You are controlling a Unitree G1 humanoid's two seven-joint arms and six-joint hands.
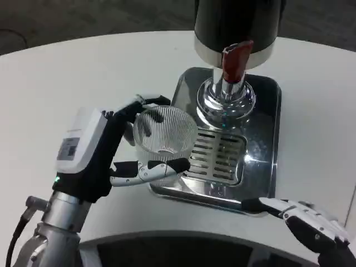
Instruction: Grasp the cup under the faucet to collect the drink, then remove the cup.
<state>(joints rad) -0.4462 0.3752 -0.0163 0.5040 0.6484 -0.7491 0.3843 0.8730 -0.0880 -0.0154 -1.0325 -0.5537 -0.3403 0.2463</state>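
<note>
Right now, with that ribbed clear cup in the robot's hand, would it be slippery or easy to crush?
The ribbed clear cup looks thin and see-through, so probably light and possibly crushable. Its ridges likely help the left hand fingers hold it. It looks empty, so it would probably tip easily if nudged.

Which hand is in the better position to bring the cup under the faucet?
The left hand. It already holds the clear ribbed cup at the left edge of the steel drip tray, beside the red faucet lever. The right hand is raised at the tray's front right corner and holds nothing.
</note>
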